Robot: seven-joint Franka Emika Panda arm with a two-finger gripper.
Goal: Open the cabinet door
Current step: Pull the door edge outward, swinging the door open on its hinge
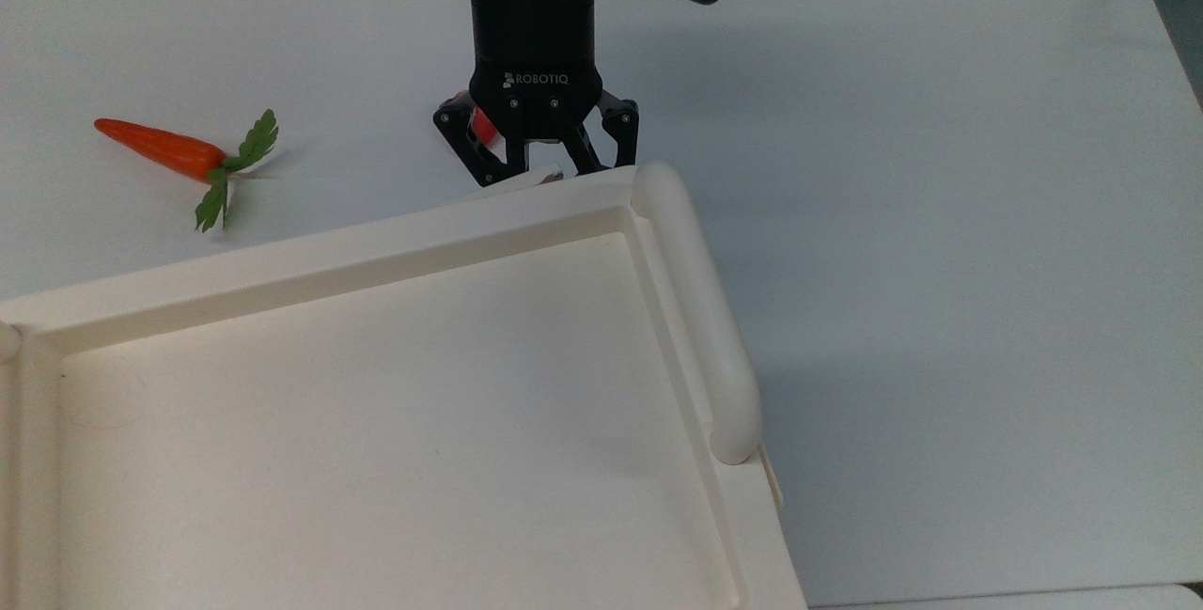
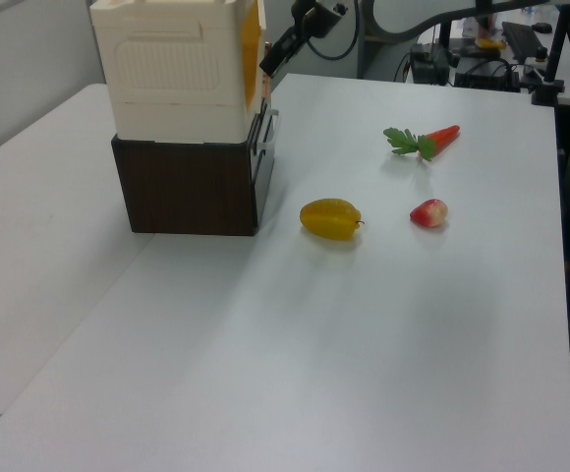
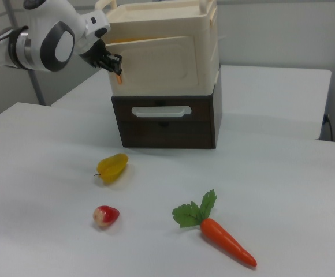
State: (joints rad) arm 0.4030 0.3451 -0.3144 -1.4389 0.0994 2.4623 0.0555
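The cream cabinet [image 3: 173, 34] stands on a dark brown drawer box [image 3: 167, 124]. Its front is the cabinet door [image 3: 159, 60], which stands slightly ajar with an orange gap along its top edge. In the left view the cabinet door [image 2: 263, 59] is edge-on with orange showing behind it. My gripper [image 3: 115, 70] is at the door's free edge, at the right view's left. In the top view my gripper [image 1: 538, 173] is shut on a cream sliver of the cabinet door [image 1: 512, 184], just beyond the recessed cabinet top [image 1: 376, 403] and its rounded bar [image 1: 695, 309].
On the white table lie a carrot [image 3: 225, 242], a small red fruit [image 3: 105, 215] and a yellow fruit [image 3: 112, 167]. The drawer box has a cream handle [image 3: 160, 111]. In the top view the carrot [image 1: 164, 148] lies left of my gripper.
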